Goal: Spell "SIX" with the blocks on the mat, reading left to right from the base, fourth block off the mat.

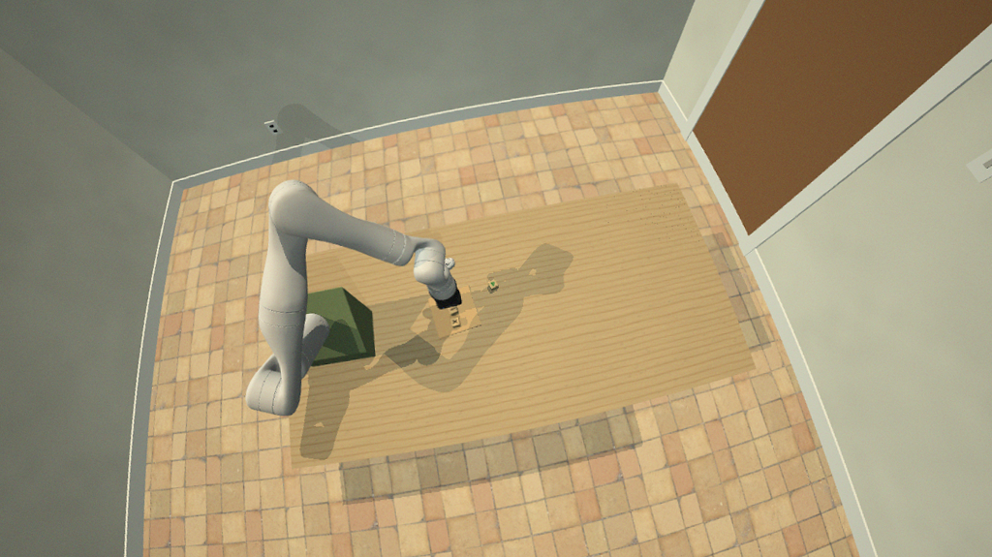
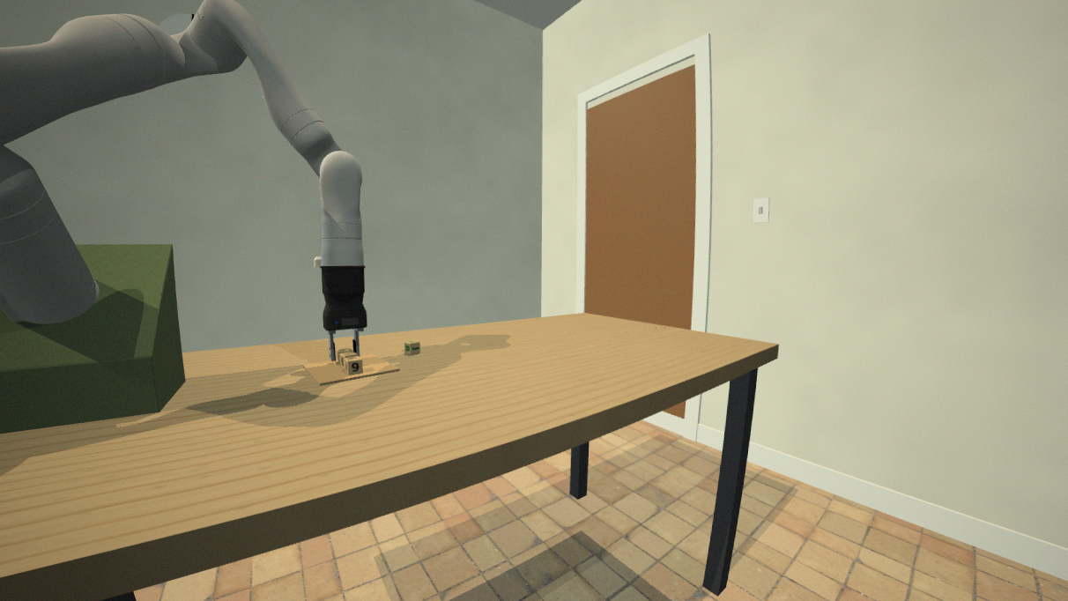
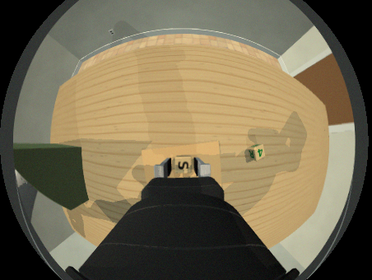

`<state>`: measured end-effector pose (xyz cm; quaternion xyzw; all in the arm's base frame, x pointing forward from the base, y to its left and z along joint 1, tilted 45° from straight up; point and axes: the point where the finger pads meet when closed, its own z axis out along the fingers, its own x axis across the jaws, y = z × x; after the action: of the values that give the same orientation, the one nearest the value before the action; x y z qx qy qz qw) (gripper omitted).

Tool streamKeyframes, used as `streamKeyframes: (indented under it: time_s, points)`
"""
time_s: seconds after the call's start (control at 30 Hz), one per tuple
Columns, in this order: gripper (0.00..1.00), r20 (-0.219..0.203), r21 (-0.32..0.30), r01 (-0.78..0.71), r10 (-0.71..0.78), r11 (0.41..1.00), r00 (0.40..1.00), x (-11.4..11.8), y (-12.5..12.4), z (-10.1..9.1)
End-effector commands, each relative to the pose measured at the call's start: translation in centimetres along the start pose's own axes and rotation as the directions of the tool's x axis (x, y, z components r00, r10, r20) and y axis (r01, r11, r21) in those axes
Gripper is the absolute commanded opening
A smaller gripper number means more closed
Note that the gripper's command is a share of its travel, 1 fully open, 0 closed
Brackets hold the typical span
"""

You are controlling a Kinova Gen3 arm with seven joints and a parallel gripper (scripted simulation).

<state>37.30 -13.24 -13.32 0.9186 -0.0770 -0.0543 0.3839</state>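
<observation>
My gripper (image 2: pixel 344 353) (image 3: pixel 183 164) is open, its fingers on either side of the S block (image 3: pixel 183 164) with a gap at each side. The S block sits on the thin wooden mat (image 1: pixel 470 313) (image 2: pixel 384 368) (image 3: pixel 213 148), its letter turned sideways in the wrist view; the top view has it hidden under the gripper. Beside it the middle block (image 1: pixel 454 310) shows a small dark mark, too small to read surely. The X block (image 1: pixel 455 322) (image 2: pixel 352 365) is at the row's near end, with a 9 on its side. The fourth block (image 1: pixel 493 286) (image 2: pixel 411 348) (image 3: pixel 258 152), with green 4 and R, lies off the mat.
The green base block (image 1: pixel 352 325) (image 2: pixel 142 359) (image 3: pixel 53 173) stands at the robot's end of the wooden table (image 1: pixel 612 322) (image 2: pixel 522 396) (image 3: pixel 230 91). The arm's shadow falls across the mat and table.
</observation>
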Motion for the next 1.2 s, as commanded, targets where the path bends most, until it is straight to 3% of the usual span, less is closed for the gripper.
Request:
streamKeyframes:
  time_s: [0.0,0.43,0.77,0.8,1.17]
  points:
    - [0.79,-0.006,0.003,0.002,-0.002,1.000,1.000,0.1,-0.2,-0.9]
    - [0.79,-0.006,0.003,0.002,-0.002,1.000,1.000,0.1,-0.2,-7.3]
    - [0.79,-0.006,0.003,0.002,-0.002,1.000,1.000,0.1,-0.2,-8.4]
    - [1.00,-0.006,0.003,0.002,-0.002,1.000,1.000,0.1,-0.2,-8.4]
    - [1.00,-0.006,0.003,0.002,-0.002,1.000,1.000,0.1,-0.2,-8.4]
